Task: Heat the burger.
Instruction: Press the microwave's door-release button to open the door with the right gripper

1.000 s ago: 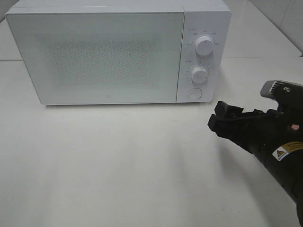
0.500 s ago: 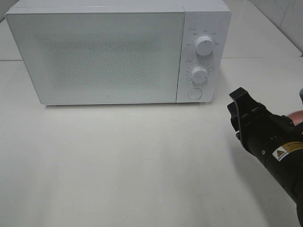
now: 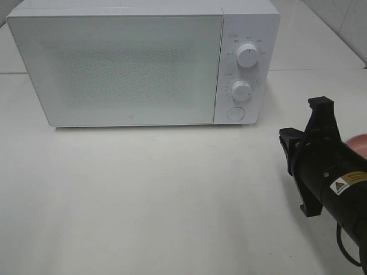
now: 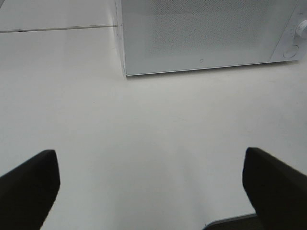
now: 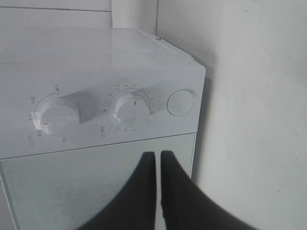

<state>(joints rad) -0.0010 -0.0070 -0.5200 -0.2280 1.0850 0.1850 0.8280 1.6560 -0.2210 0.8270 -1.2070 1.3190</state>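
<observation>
Little of the job shows as done; the microwave (image 3: 132, 14) stands along the far edge of the worktop (image 3: 143, 200) with its door (image 3: 114, 69) closed, and I cannot see through its frosted front. The burger is in none of my views; a sliver of pink plate (image 3: 358, 142) peeks out at the right edge of the worktop behind my right arm, and whether the burger sits on it I cannot tell. My right tool (image 5: 157, 155) is pinched closed on nothing, its tips aimed at the control panel near the round button (image 5: 180, 103) beside a dial (image 5: 132, 109); I judge that a press there would release the door. My left tool (image 4: 149, 158) hangs spread wide and empty above the worktop. As far as I can judge, opening the door, loading the burger, closing up and turning a dial are all left to do.
</observation>
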